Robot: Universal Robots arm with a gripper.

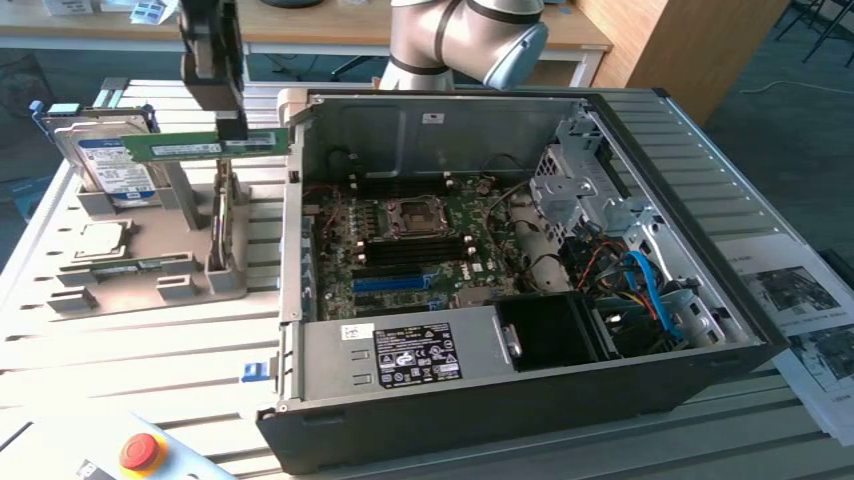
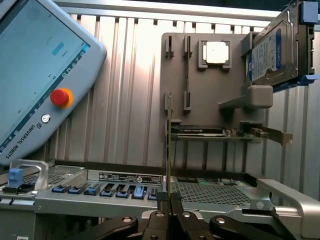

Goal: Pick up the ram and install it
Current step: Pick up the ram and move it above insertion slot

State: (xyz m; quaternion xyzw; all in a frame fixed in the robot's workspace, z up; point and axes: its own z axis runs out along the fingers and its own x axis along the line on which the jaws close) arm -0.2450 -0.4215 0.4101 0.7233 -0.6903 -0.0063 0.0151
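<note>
In the exterior view I see the gripper (image 1: 231, 130) pointing straight down, its upper part cut off by the frame, as is the arm's grey joint (image 1: 467, 35) behind the computer case (image 1: 534, 400). It pinches the ram (image 1: 187, 147), held level in the air above the grey holder tray (image 1: 160, 290), on the exterior view's left of the case.

In the wrist view the fingers (image 2: 163, 200) press together on the ram (image 2: 169, 140). I see it edge-on as a thin line, so its chips and label are hidden.
</note>
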